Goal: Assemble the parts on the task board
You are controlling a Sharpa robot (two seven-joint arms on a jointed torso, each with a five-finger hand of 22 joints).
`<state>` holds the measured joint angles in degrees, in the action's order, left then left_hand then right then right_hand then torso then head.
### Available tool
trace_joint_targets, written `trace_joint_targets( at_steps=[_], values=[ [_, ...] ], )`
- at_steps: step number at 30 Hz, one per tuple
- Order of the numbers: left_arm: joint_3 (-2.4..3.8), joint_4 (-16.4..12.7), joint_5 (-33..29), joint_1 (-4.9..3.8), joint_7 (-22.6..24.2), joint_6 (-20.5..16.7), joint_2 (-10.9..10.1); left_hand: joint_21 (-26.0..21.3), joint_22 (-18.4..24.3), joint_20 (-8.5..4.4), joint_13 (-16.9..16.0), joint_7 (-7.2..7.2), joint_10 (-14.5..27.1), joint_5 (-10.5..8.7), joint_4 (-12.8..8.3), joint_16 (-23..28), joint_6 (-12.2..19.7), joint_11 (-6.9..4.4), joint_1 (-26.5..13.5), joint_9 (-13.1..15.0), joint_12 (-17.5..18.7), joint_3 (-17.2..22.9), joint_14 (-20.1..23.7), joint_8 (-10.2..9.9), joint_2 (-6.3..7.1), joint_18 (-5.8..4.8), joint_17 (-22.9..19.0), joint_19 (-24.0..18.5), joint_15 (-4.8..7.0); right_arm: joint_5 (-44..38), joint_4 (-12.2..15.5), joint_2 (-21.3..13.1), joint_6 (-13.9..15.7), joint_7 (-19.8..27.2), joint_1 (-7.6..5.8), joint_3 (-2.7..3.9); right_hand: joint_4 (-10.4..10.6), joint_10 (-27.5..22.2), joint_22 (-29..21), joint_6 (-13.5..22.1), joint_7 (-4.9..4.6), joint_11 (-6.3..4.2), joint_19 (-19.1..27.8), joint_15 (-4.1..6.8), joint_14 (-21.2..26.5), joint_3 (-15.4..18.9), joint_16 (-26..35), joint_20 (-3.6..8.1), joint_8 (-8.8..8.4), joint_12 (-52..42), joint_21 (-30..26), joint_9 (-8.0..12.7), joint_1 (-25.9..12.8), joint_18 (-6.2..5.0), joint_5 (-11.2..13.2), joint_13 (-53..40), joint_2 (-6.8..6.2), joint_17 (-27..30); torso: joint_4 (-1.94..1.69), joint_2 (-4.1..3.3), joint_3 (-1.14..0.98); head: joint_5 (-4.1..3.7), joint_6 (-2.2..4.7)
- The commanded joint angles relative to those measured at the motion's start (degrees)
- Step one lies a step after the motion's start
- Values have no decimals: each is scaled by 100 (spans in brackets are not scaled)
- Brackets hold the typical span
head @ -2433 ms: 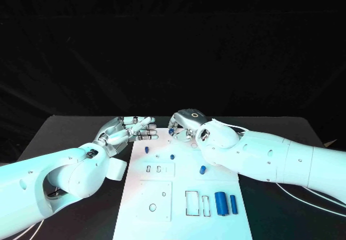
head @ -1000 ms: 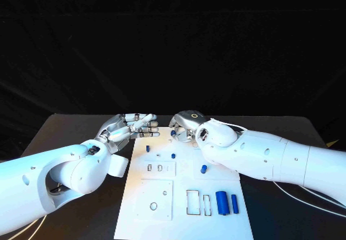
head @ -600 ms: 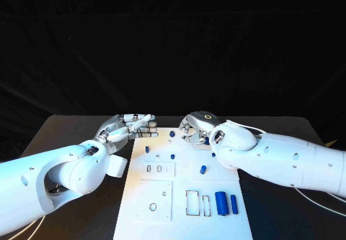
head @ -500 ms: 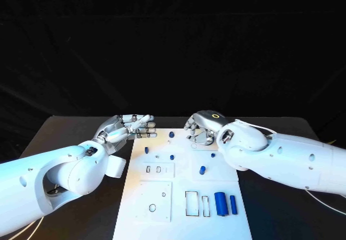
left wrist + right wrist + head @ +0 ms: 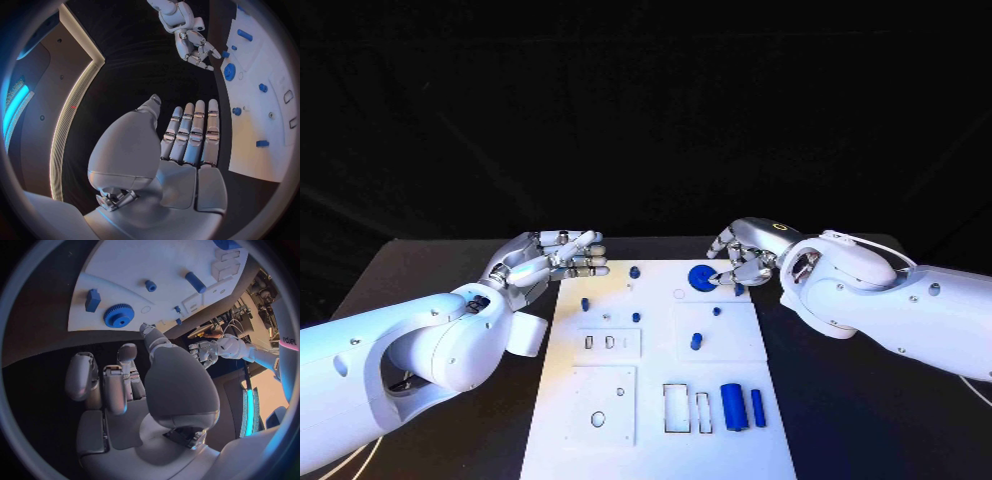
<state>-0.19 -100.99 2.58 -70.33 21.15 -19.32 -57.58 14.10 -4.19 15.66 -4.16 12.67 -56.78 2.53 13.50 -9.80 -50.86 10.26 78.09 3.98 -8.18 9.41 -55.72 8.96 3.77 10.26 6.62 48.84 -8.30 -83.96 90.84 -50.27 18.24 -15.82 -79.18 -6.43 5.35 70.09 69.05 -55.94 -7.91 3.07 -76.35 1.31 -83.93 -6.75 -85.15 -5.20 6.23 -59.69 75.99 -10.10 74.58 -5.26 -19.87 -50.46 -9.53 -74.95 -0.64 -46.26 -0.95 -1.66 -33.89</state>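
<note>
The task board [image 5: 661,400] was observed at lower centre of the table [image 5: 430,262], a blue gear [image 5: 702,277] near its upper right corner beside the empty, curled right hand [image 5: 744,262], the left hand [image 5: 553,258] likewise empty with fingers extended.

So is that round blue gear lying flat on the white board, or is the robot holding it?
Lying flat on the white board. The blue gear rests there; the right hand is beside it, holding nothing.

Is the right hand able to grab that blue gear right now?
Probably yes. The right hand sits just beside the blue gear at the far end of the board, holding nothing, with fingers loose. Nothing lies between them, and the left hand stays off at the board's other edge.
</note>
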Motion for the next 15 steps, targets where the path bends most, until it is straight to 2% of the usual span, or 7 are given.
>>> trace_joint_targets(
  at_steps=[1,7,15],
  values=[
    [4,-4,-18,-7,23,121,18,-20,5,25,8,77,-15,26,-8,38,-4,36,65,-7,20,-31,7,-27,-6,31,-5,33,-37,165,-112,54,-358,-94,1,0,68,76,46,59,-15,7,-38,-30,-431,94,-54,-11,44,-298,38,-17,108,66,-45,-336,3,-623,-17,-7,0,-38,-16],
    [3,2,-19,-7,20,125,16,-20,5,25,8,77,-15,26,-8,38,-4,36,65,-7,20,-31,7,-27,-6,31,-5,33,-37,168,-351,199,-392,-100,35,-6,193,68,98,124,-33,26,-60,-54,-444,209,-108,-27,83,-523,54,-44,219,70,-59,-587,27,-714,-7,-9,6,-5,-42],
    [3,2,-19,-7,18,130,18,-20,5,25,8,77,-15,26,-8,38,-4,36,65,-7,20,-31,7,-27,-6,31,-5,33,-37,169,-651,439,-401,-71,82,-16,235,109,126,147,-40,33,-73,-60,-454,229,-139,-34,100,-645,64,-55,280,74,-90,-733,55,-772,-4,-5,4,-3,-65]
  ],
)
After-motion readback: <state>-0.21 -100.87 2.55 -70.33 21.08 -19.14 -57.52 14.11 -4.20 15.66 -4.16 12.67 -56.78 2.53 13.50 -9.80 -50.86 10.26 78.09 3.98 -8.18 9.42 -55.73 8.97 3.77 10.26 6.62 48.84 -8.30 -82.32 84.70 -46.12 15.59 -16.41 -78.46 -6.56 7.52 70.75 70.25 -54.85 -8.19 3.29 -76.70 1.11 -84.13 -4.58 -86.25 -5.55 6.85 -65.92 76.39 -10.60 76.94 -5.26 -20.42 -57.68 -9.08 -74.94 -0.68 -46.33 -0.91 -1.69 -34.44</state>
